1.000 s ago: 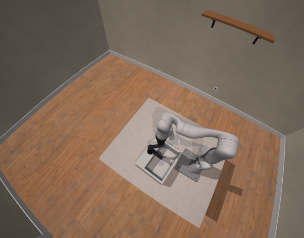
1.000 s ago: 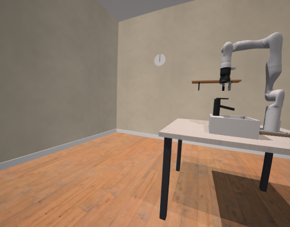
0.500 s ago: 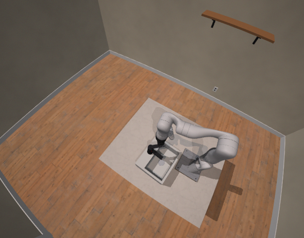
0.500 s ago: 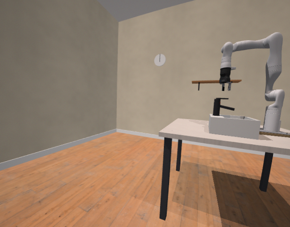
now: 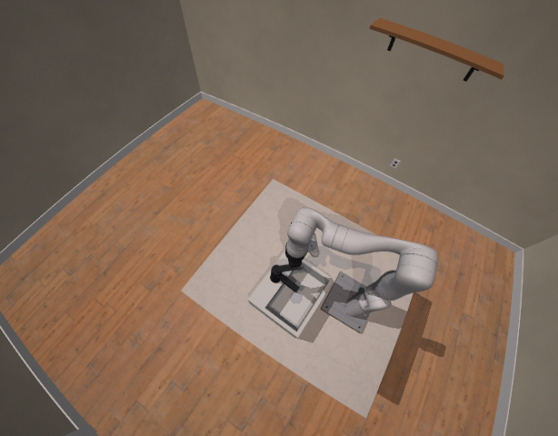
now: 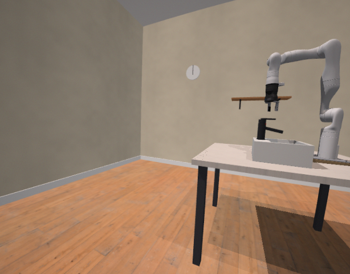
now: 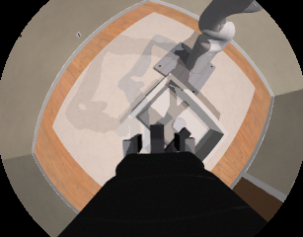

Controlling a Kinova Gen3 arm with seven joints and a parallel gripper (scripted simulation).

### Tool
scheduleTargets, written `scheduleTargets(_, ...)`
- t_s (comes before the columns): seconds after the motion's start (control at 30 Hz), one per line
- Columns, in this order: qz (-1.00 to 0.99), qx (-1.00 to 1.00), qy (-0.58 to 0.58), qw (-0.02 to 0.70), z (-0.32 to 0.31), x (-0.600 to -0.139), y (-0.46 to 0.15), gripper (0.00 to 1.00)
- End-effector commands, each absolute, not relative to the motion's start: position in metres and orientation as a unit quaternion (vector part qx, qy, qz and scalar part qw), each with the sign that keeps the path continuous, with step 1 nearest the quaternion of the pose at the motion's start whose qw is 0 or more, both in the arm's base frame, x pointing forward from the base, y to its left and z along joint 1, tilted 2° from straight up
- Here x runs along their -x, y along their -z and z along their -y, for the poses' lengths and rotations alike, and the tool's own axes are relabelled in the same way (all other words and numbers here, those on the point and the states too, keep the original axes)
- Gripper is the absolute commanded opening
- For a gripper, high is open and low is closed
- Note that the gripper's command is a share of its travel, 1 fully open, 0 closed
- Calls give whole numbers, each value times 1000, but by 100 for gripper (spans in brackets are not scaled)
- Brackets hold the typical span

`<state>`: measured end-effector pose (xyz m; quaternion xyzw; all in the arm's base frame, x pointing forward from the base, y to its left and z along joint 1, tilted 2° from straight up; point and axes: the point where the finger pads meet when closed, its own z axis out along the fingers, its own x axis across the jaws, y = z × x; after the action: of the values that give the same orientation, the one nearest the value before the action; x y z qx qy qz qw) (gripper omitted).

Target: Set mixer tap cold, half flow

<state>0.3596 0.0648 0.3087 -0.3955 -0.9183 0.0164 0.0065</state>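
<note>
While the tool (image 6: 272, 107) hangs above the tap (image 6: 261, 128), well clear of it, its fingers (image 6: 276, 106) are spread wide with nothing between them. The black tap stands at the sink's (image 6: 283, 152) back edge on the table (image 6: 225, 156), its spout (image 6: 273, 129) reaching over the basin. The lever (image 6: 267, 119) lies flat on top, pointing off to one side of the spout. In the wrist view, the two fingers frame the sink rim (image 7: 190, 102) below. The arm's base (image 6: 328, 147) stands just beside the sink.
</note>
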Motion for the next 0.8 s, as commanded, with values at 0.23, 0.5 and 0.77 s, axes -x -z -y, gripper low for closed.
scheduleTargets(0.23,918,396,-17,7,-64,-359,-294,100)
scheduleTargets(0.5,918,396,-17,7,-63,-359,-284,100)
scheduleTargets(0.77,918,396,-17,7,-63,-359,-274,100)
